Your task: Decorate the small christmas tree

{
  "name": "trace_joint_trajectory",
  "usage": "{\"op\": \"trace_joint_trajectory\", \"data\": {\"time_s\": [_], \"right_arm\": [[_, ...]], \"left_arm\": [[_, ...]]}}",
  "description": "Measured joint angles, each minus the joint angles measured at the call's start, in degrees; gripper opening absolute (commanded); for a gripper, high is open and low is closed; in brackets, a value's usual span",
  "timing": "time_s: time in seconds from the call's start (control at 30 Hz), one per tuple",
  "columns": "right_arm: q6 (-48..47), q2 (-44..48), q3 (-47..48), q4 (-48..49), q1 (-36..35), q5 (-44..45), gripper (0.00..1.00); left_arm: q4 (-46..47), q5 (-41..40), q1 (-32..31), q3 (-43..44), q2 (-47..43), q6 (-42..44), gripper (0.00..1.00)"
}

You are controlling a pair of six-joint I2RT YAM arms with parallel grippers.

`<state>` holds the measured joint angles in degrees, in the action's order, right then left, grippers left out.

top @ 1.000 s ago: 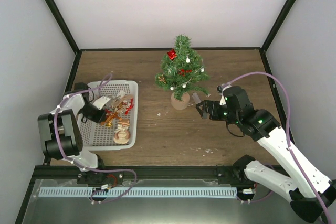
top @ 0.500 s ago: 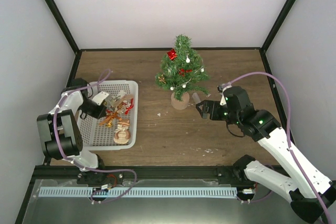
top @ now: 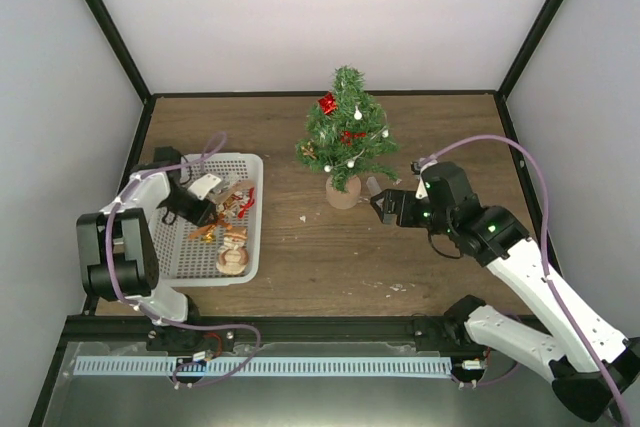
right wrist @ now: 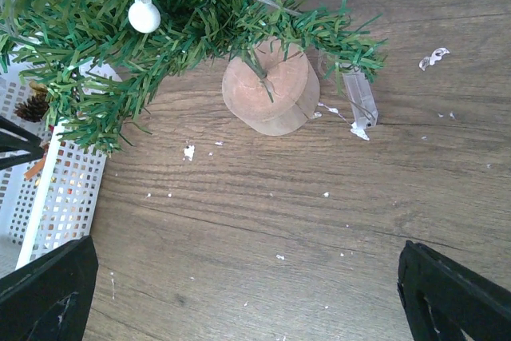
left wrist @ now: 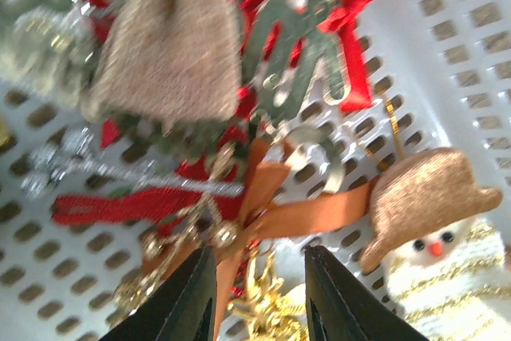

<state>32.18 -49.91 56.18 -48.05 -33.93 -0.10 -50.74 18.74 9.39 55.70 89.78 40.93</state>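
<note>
Wooden tabletop: the small christmas tree stands right of the white basket. My left gripper, spread over tangled ornaments inside it, could drag several out; right gripper, also spread, farther right.

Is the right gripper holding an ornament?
No, the right fingers are spread wide apart, with only bare table between them.

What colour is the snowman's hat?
The snowman's hat is glittery golden brown. It shows best in the left wrist view.
</note>
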Motion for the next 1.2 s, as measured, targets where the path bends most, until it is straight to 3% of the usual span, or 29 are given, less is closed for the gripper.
{"op": "trace_joint_trajectory", "data": {"time_s": [0.17, 1.2], "right_arm": [[0.0, -0.3, 0.0, 0.1, 0.0, -0.1, 0.95], [0.0, -2.5, 0.0, 0.7, 0.0, -0.3, 0.95]], "left_arm": [[2.3, -0.7, -4.3, 0.1, 0.2, 0.0, 0.35], [3.0, 0.0, -4.6, 3.3, 6.4, 6.3, 0.35]]}}
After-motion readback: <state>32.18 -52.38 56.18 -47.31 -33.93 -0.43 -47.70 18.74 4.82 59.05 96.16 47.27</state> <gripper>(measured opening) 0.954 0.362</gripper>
